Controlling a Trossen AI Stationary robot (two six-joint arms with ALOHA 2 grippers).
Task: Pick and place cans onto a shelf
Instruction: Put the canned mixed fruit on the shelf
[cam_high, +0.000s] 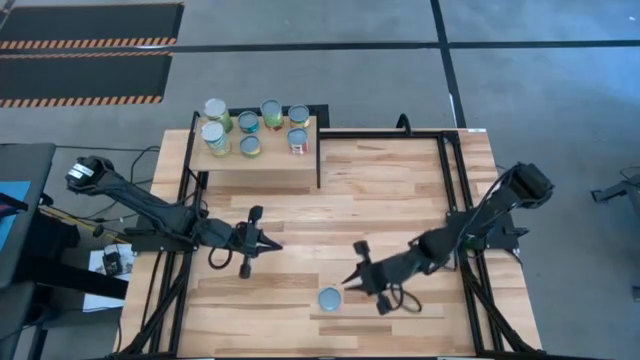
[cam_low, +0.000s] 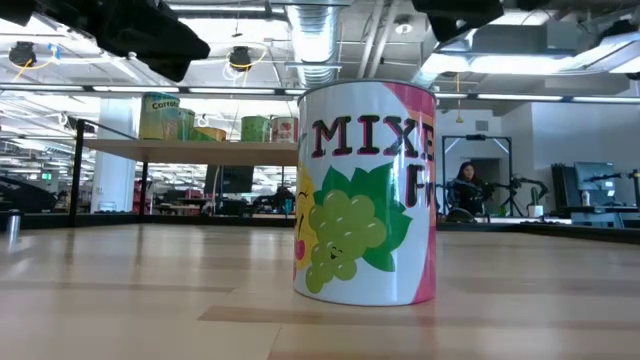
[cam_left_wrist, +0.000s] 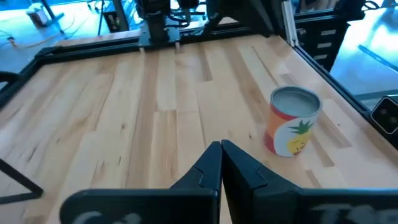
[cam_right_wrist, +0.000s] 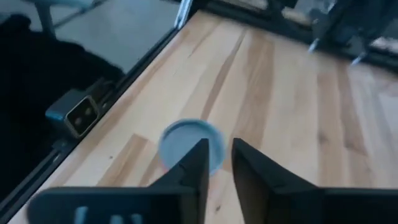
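One can with a silvery-blue top and a red-white fruit label stands upright on its base on the table near the near edge. It also shows in the low view and the left wrist view. Several cans stand on the pale plywood shelf at the table's far left. My right gripper hovers just right of and beyond the lone can, fingers a narrow gap apart, touching nothing. My left gripper is shut and empty over the table's middle left.
Black frame rails run along the table's left, right and far sides. Bare planked tabletop lies between the shelf and the lone can. A small camera block sits at the table's near edge. A person sits far off in the room.
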